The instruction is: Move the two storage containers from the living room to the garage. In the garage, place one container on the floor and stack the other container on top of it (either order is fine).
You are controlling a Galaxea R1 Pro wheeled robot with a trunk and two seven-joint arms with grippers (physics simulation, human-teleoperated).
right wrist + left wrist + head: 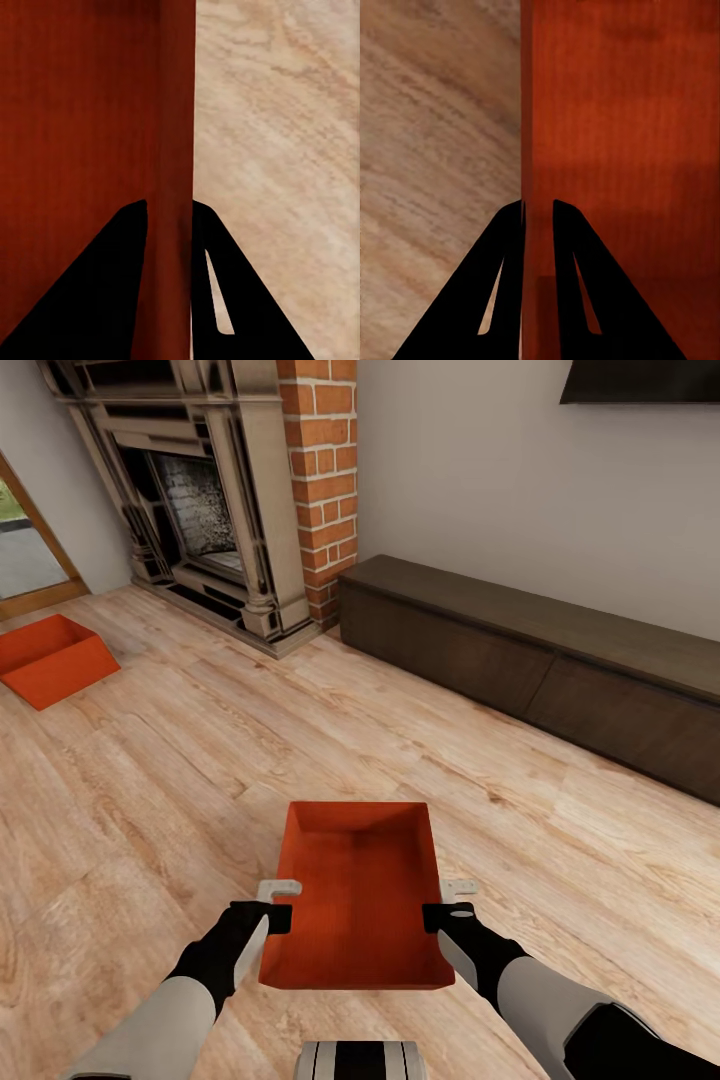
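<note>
- Head view puts me in the living room, over the light wood plank floor (180, 780); one storage container (362, 900) sits straight ahead of me, between my two arms, open side up, with nothing in it
- my left gripper (278, 905) is at that bin's left long wall, my right gripper (447, 905) at its right long wall; both are near the end closest to me
- left wrist view: the two black fingers (506, 285) stand one on each side of the orange-red wall (538, 150), clamped on it, with plank floor on the outer side and the bin's inside on the other
- right wrist view: the same picture mirrored; fingers (206, 292) pinch the wall (171, 135) from both sides, so I read this gripper as grasping the bin too
- whether the bin rests on the planks or hangs just above them I cannot tell
- the second storage container (50, 658) lies well apart, far to my left, near the brick fireplace (240, 490); it is on the floor, untouched
- a long dark low cabinet (540, 660) runs along the wall to my right
</note>
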